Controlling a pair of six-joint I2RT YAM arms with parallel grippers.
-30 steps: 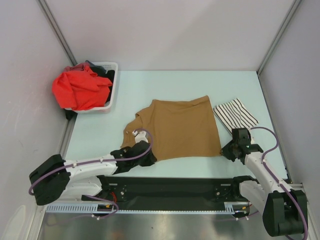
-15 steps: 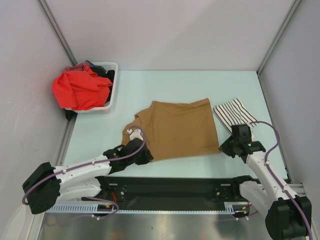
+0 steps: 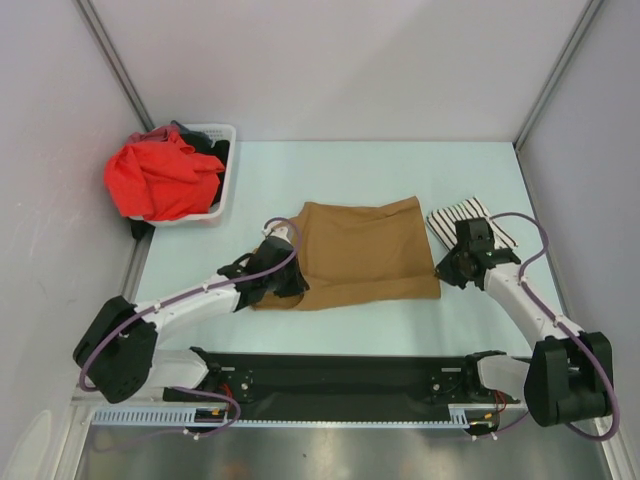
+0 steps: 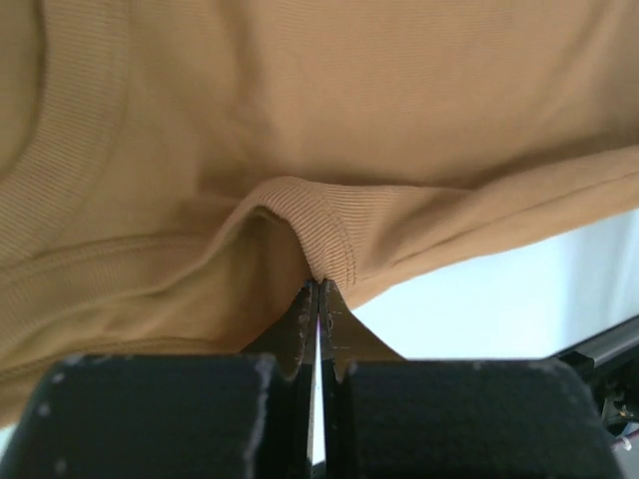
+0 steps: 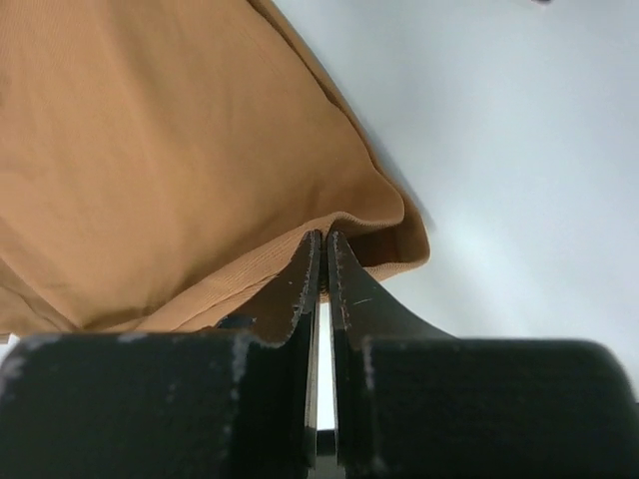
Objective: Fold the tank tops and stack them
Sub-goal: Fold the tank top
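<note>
The tan-brown tank top (image 3: 355, 252) lies in the middle of the table, its near edge lifted and carried back over itself. My left gripper (image 3: 283, 272) is shut on its ribbed hem at the near left; the pinched fold shows in the left wrist view (image 4: 319, 261). My right gripper (image 3: 446, 270) is shut on the near right corner of the same top (image 5: 364, 225). The white tank top with thin black stripes (image 3: 470, 222) lies folded at the right, partly hidden by my right arm.
A white plastic laundry basket (image 3: 226, 180) stands at the back left with red cloth (image 3: 160, 175) and dark cloth spilling over it. A black rail (image 3: 340, 375) runs along the near edge. Grey walls close in the table on three sides.
Both grippers have moved away from the near edge toward the back, carrying the tan top's near hem over the rest of it. The top now looks shorter front to back.
</note>
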